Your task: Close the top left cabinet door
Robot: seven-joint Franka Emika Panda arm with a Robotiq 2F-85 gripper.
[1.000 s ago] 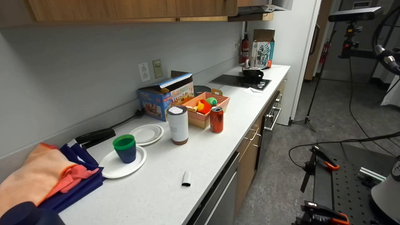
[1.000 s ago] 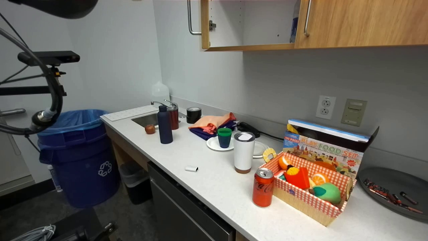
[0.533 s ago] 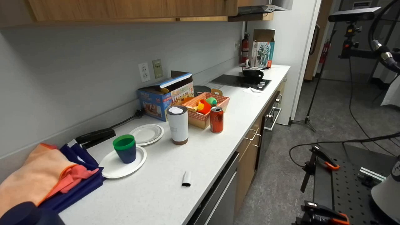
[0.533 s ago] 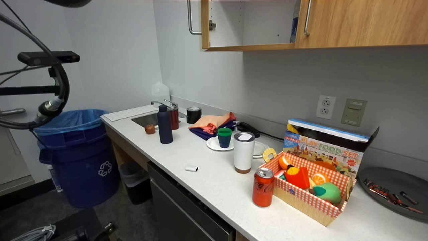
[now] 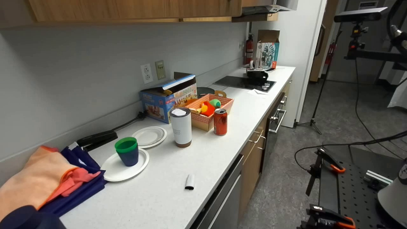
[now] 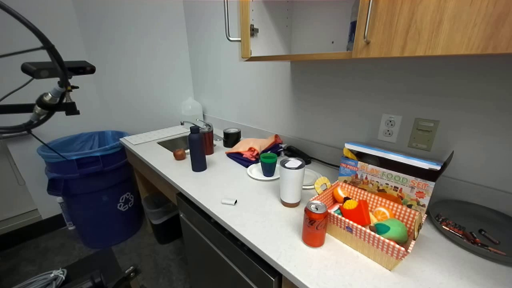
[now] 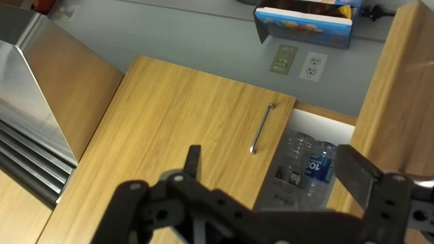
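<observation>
A Robotiq gripper (image 7: 271, 159), its fingers spread wide with nothing pinched between them, hangs by a wall cabinet (image 6: 298, 57) in a kitchen, as the upside-down wrist view shows; the top left cabinet door (image 7: 396, 112) stands open at the right of that view, jutting out from the cabinet, with one finger (image 7: 356, 176) overlapping its edge as the camera sees it, though whether the two touch cannot be told; the gap beside the door bares a white interior (image 6: 316, 24) and two clear plastic water bottles (image 7: 318, 167), while the neighbouring cabinet door (image 7: 203, 118) lies shut; in an exterior view the open door appears nearly edge-on, a silver bar handle (image 6: 227, 20) on its outer face; the gripper shows in neither exterior view; by that evidence the closing has yet to be done and the whole swing is left, a job that would seem to call for the gripper at the outer face, then a steady push until the panel sits flush with its neighbour; below, a Play Food Set box (image 6: 388, 178) and a white travel tumbler (image 6: 292, 182) stand on the white countertop (image 6: 264, 216), seemingly outside the job
</observation>
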